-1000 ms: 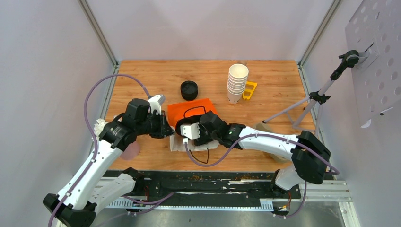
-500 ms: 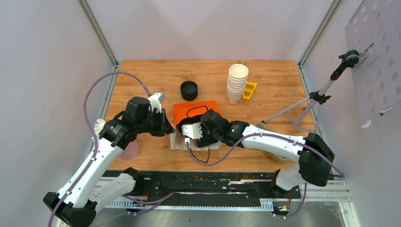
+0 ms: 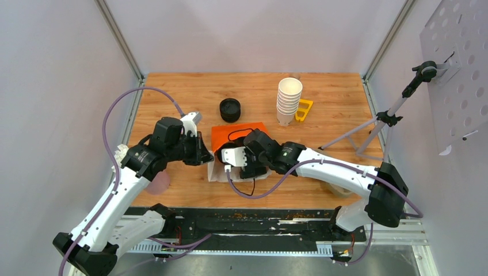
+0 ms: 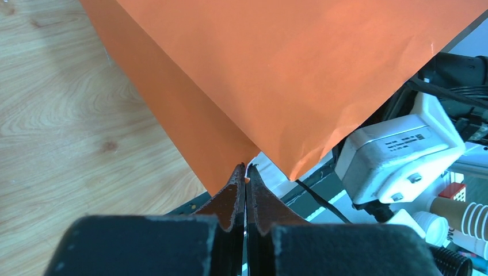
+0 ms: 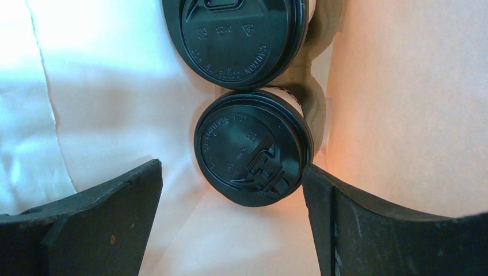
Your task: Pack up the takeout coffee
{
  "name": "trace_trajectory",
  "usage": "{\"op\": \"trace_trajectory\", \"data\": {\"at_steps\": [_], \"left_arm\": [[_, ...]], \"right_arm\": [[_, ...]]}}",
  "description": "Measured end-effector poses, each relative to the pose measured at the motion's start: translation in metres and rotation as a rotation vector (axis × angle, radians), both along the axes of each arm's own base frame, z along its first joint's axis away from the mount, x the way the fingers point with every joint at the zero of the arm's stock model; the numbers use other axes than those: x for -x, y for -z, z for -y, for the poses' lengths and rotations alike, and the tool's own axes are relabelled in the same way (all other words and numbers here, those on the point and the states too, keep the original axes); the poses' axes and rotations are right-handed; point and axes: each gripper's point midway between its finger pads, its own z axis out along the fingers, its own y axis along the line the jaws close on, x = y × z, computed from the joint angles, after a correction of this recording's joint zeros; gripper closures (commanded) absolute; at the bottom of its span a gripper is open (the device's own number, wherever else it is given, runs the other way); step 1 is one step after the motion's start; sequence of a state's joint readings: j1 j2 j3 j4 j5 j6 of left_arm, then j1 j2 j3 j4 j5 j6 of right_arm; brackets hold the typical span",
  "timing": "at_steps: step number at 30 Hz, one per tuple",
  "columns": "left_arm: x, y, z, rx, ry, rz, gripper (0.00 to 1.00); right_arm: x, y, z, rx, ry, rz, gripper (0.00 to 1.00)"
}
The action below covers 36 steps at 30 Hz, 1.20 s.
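Observation:
The orange paper bag point(image 3: 239, 131) stands open in the middle of the table. My left gripper point(image 4: 246, 168) is shut on the bag's point(image 4: 288, 69) rim corner. The right gripper point(image 5: 230, 167) reaches down inside the bag and is open, its fingers wide apart. Two takeout coffee cups with black lids stand in a pulp carrier inside the bag, touching each other. The nearer cup point(image 5: 250, 146) sits between my right fingers; its lid rim meets the right finger point(image 5: 345, 218), and the left finger is well clear of it. The farther cup point(image 5: 239, 34) is partly cut off at the top edge.
A tall stack of lidless white cups point(image 3: 288, 100) and a yellow piece point(image 3: 304, 109) stand at the back right. A black round lid point(image 3: 229, 109) lies behind the bag. A pale pink cup point(image 3: 159, 183) sits under my left arm. A tripod stand point(image 3: 380, 123) leans at the right edge.
My right arm has risen slightly in the bag, and the bag's top has moved with it. The left arm has kept its hold in the same place.

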State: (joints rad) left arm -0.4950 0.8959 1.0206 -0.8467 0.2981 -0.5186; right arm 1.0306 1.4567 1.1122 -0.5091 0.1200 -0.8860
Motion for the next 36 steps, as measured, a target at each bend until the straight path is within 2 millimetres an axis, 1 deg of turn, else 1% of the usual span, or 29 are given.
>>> {"op": "trace_trajectory", "data": {"at_steps": [7,12,19,24,27,32,34,36], "left_arm": [[-0.001,-0.003,0.001,0.008,-0.008,0.000,1.00],[-0.002,-0.005,0.002,0.017,-0.015,-0.004,1.00],[-0.003,-0.006,0.007,0.036,-0.013,-0.019,1.00],[-0.005,-0.009,0.010,0.046,-0.013,-0.030,1.00],[-0.008,-0.015,0.011,0.053,-0.019,-0.029,1.00],[-0.011,-0.024,0.012,0.057,-0.036,-0.041,1.00],[-0.012,-0.026,0.013,0.056,-0.045,-0.049,1.00],[-0.013,-0.027,0.012,0.055,-0.054,-0.058,1.00]], "right_arm": [[0.007,-0.006,0.004,0.006,0.011,-0.047,0.14],[0.014,-0.008,0.010,0.009,0.020,-0.079,0.14],[0.015,-0.024,0.007,-0.020,0.027,-0.095,0.13],[0.019,-0.029,0.006,-0.032,0.026,-0.115,0.18],[0.021,-0.038,0.001,-0.059,0.018,-0.129,0.20],[0.025,-0.060,-0.008,-0.125,0.000,-0.140,0.27],[0.027,-0.065,-0.010,-0.139,-0.007,-0.149,0.30],[0.028,-0.071,-0.012,-0.156,-0.011,-0.155,0.32]]}}
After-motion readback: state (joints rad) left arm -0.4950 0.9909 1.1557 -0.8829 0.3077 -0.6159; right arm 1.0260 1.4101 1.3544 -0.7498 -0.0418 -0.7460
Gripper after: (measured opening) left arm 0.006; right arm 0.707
